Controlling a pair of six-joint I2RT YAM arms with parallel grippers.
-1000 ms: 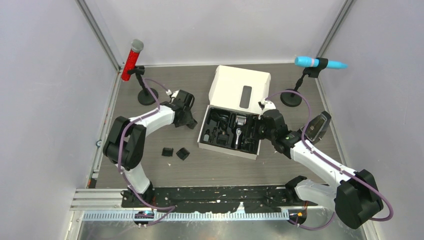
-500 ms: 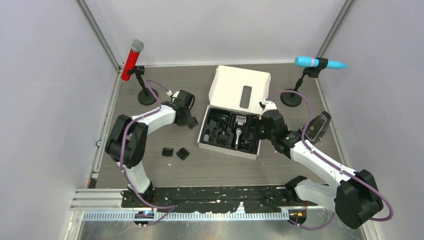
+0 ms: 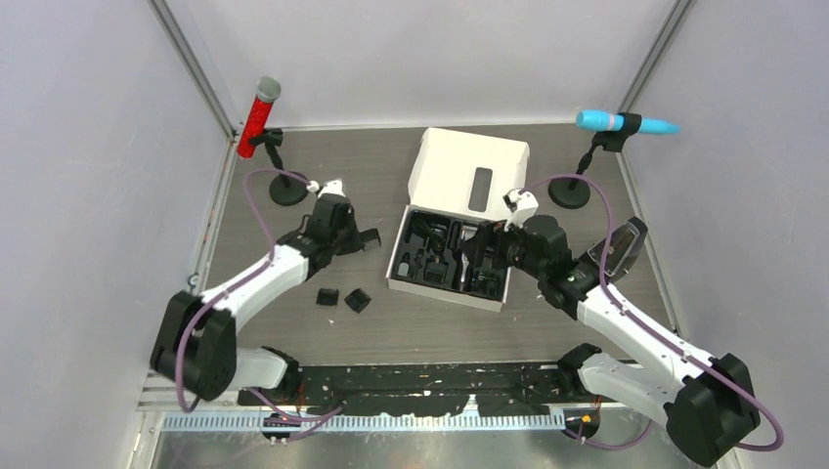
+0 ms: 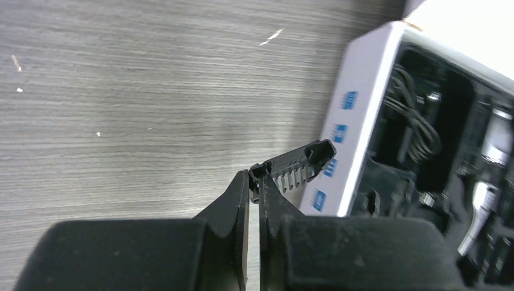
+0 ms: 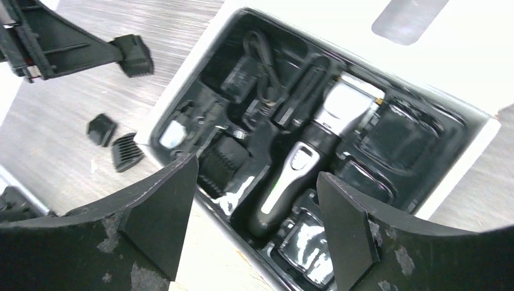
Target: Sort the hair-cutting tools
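Firmly closed, the left gripper [image 4: 254, 182] pinches a small black comb attachment [image 4: 298, 165] by one end. Its teeth stick out past the fingertips over the bare table [image 4: 121, 91], just left of the white box [image 4: 363, 121]. The right gripper [image 5: 254, 173] stands wide open and holds nothing. It hangs over the box's black tray [image 5: 400, 136] with its fingers [image 5: 159, 209] on either side of the hair clipper [image 5: 306, 160]. The clipper lies in its slot with its silver head toward the open lid [image 3: 450, 171]; whether the fingers touch it cannot be told. A coiled cable [image 5: 260, 57] and other dark parts fill the neighbouring slots. A second comb attachment [image 3: 327, 296] and a third comb attachment [image 3: 358, 300] lie side by side on the table, toward its near-left part and apart from the box. A red microphone [image 3: 258, 119] stands at the far-left corner and a blue microphone [image 3: 626, 122] at the far-right corner.
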